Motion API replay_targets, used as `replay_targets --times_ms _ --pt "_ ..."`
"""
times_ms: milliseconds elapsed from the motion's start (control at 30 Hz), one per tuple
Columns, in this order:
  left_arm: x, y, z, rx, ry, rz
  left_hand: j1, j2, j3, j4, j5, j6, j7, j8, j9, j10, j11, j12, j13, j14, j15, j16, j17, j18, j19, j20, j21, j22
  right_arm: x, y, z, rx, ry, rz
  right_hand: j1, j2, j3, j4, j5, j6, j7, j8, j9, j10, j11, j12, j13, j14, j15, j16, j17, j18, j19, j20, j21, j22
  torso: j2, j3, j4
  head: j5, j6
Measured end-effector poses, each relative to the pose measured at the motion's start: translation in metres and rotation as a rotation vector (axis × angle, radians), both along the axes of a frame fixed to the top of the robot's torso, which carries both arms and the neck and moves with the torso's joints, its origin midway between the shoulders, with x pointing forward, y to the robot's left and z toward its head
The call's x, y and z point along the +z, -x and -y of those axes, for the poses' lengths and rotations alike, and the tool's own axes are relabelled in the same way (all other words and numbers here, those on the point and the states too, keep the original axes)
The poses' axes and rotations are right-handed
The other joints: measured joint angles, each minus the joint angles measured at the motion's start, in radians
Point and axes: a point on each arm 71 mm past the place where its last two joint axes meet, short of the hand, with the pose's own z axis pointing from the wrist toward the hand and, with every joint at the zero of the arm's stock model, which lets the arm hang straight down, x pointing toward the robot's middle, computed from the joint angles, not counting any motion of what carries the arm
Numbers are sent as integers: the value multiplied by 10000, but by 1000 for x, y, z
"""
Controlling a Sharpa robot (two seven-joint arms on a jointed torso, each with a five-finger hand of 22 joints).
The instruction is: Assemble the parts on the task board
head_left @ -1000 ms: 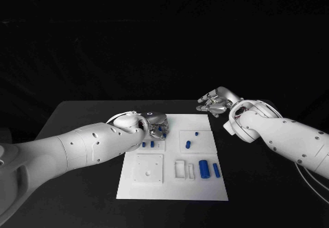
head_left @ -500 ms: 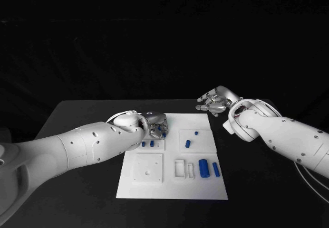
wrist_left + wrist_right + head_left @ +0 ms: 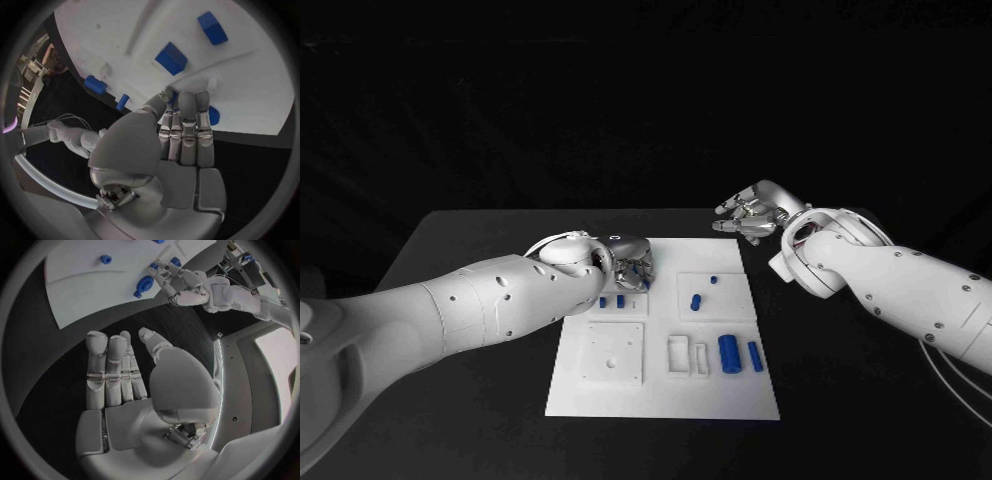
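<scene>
White and flat, the board lies mid-table in the head view, with blue parts on it: two small ones in a far-left recess, two more to their right, and a fat cylinder with a thinner one near the right edge. The left hand is low over the board's far-left corner, hiding what is under its fingers. Its wrist view adds that the silver fingers are bent toward the thumb, tips at the board, a blue part peeping out beside them; I cannot tell whether they hold it. The right hand hovers off the board's far-right corner over black table; its wrist view shows the fingers extended, palm bare, holding nothing.
</scene>
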Motion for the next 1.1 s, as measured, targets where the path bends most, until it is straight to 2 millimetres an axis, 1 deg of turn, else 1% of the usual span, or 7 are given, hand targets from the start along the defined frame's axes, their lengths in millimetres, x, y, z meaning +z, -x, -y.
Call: replay_targets --times_ms 200,267,400,467,800,967,1100 --pt "0 -1 -2 56 36 23 52 51 -58 -58 -1 100 -26 -25 9 128 -48 -6 -2 142 -50 3 24 -3 37 -36 78 0 0 0 0 7 -4 1 0 0 0 0 0 1 -1 0 0 0 0 0 0 0 0 0 0 -1 0 0 0 0 0 1 -4 9 17" --pt "0 -1 -3 90 74 45 52 51 -75 -75 -1 101 -26 -25 15 129 -48 -7 -4 188 -25 38 26 -3 37 -36 78 3 0 0 0 8 -5 2 0 0 0 0 0 1 -1 0 0 -2 1 0 0 0 0 0 0 -1 0 0 0 -1 0 1 -5 16 43" --pt "0 -1 -8 191 202 88 52 51 -76 -96 47 101 -26 -25 23 128 -48 -7 -9 227 -63 38 45 -7 73 -72 153 0 0 0 0 9 -7 4 0 0 0 0 0 2 -1 0 0 -3 3 0 0 0 0 0 0 -2 0 0 0 -1 -3 0 -4 23 75" --pt "1 0 -11 244 336 101 42 60 -38 -134 47 101 -26 -25 23 129 -48 -8 -12 277 -45 38 60 -9 73 -71 153 -2 0 0 0 6 -7 4 0 0 0 0 0 2 -2 0 0 -4 4 0 1 0 0 0 0 -2 0 0 0 -1 -8 -1 -2 26 90" --pt "25 0 -22 576 1529 210 8 91 -32 -140 46 101 -26 -61 21 128 -48 -8 -17 277 -45 38 73 -11 73 -71 194 -3 0 0 1 -29 4 5 0 0 0 0 0 4 -4 0 0 -5 5 0 1 0 0 0 1 -4 0 0 0 -2 -34 -12 14 74 151" --pt "34 2 -37 766 1876 117 8 91 -59 -167 46 100 -26 -62 18 127 -48 -8 -17 277 -45 37 72 -11 73 -71 194 -3 0 0 3 -64 21 5 0 0 0 0 0 14 -14 0 0 -5 5 0 1 0 0 0 1 -5 0 0 1 -2 -48 -13 29 97 159" --pt "39 2 -49 963 1968 58 8 90 -59 -167 42 100 -26 -62 10 127 -48 -8 -14 277 -45 37 72 -11 73 -71 194 -3 0 0 5 -97 38 4 0 0 28 28 50 -16 16 0 0 -6 5 0 1 0 0 0 -15 -5 0 0 -40 -2 -71 -14 53 99 146"
